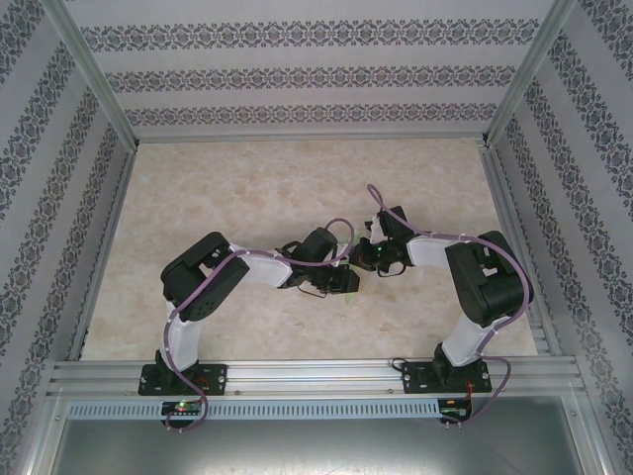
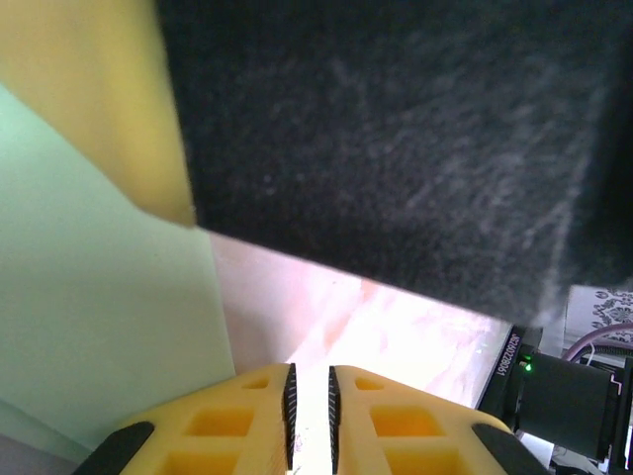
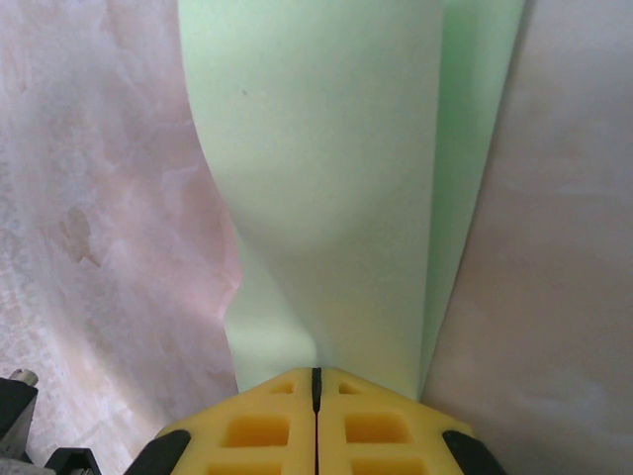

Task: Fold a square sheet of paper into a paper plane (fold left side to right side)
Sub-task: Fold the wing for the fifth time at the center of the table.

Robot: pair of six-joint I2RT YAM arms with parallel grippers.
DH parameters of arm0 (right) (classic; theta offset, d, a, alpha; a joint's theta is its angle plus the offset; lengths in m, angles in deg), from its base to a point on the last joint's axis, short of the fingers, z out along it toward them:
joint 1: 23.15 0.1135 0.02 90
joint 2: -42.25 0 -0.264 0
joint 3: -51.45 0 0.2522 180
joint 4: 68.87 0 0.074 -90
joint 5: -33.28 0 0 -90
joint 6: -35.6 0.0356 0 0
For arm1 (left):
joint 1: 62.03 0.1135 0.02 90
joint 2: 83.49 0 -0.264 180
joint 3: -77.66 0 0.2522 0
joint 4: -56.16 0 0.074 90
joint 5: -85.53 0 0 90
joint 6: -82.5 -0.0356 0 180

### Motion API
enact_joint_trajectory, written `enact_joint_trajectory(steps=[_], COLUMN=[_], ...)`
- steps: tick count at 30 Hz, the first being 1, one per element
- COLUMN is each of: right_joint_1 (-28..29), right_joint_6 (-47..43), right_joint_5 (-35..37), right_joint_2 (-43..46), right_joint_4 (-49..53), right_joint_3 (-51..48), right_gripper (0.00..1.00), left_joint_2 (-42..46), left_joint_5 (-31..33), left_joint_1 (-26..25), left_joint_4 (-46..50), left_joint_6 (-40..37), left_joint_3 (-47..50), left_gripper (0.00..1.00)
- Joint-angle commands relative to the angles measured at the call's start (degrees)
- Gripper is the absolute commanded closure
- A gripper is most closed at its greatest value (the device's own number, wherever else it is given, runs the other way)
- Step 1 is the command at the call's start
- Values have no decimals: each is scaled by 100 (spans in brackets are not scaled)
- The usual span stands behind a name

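Observation:
The square sheet of paper (image 3: pixel 336 198) is pale mint green and curls up off the marbled table, with one layer bent over another. My right gripper (image 3: pixel 316 370) is shut on its near edge. In the left wrist view the same paper (image 2: pixel 89 297) lies at the left. My left gripper (image 2: pixel 310 368) hovers beside it, its jaws a narrow gap apart with nothing between them. The right gripper's black body (image 2: pixel 396 148) and yellow finger (image 2: pixel 89 89) hang just ahead of it. From above, the left gripper (image 1: pixel 346 282) and right gripper (image 1: pixel 369 255) meet mid-table and cover most of the sheet. The paper plane is out of view.
The marbled table top (image 1: pixel 247 198) is ringed by patterned walls (image 1: pixel 316 74) and an aluminium frame. A metal rail (image 1: pixel 316 376) carries both arm bases along the near edge. Purple cables loop over each arm.

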Motion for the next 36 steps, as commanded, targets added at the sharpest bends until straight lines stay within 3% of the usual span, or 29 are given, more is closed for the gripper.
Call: enact_joint_trajectory(steps=[1,24,36], right_joint_1=[-115,-843,-961], right_joint_6=[-220,-497,-661], right_joint_5=[195,79,83], right_joint_2=[-97,-718,-986], right_joint_4=[314,372,493], right_joint_3=[-37,996,1053], right_gripper=[93,93,93], left_joint_2=[-184,-297,-155], left_joint_5=[97,126,122], left_joint_1=[-78,-70,-70], left_joint_4=[379,619,476], left_joint_6=[-9,9,-28], left_joint_3=[-141,-271,-152], left_gripper=[81,81,81])
